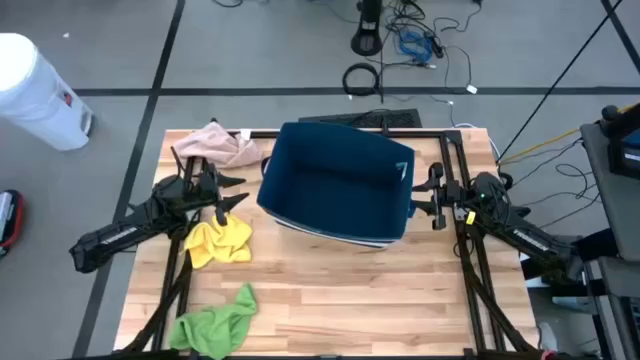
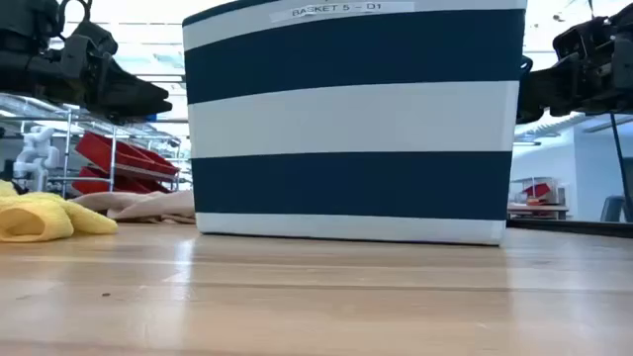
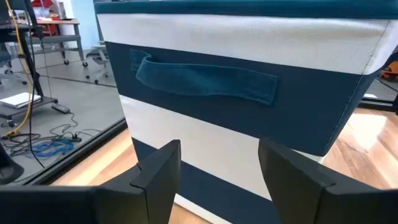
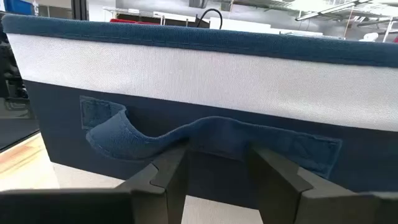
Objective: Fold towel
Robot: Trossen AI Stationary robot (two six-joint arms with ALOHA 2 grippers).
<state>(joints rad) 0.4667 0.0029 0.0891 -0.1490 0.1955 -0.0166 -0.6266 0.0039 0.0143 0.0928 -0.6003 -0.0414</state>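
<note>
A wooden counter (image 1: 330, 290) seen from above holds a navy and white striped fabric basket (image 1: 340, 185) at its centre, tilted a little so its corners do not square with the counter edges. Three cloths lie crumpled on the left side: a pink towel (image 1: 220, 145) near the far edge, a yellow towel (image 1: 220, 240) in the middle, and a green towel (image 1: 215, 320) at the near edge. None has been spread or folded, so folding appears not to have begun. Each is a bunched heap with no clear long axis or direction.

The left hand (image 1: 232, 190) hovers between the pink and yellow towels, beside the basket's left wall, its fingers partly open and empty. The right hand (image 1: 432, 195) sits at the basket's right wall, its fingers (image 4: 168, 174) partly parted at the middle of the strap handle (image 4: 211, 140), gripping nothing.
</note>
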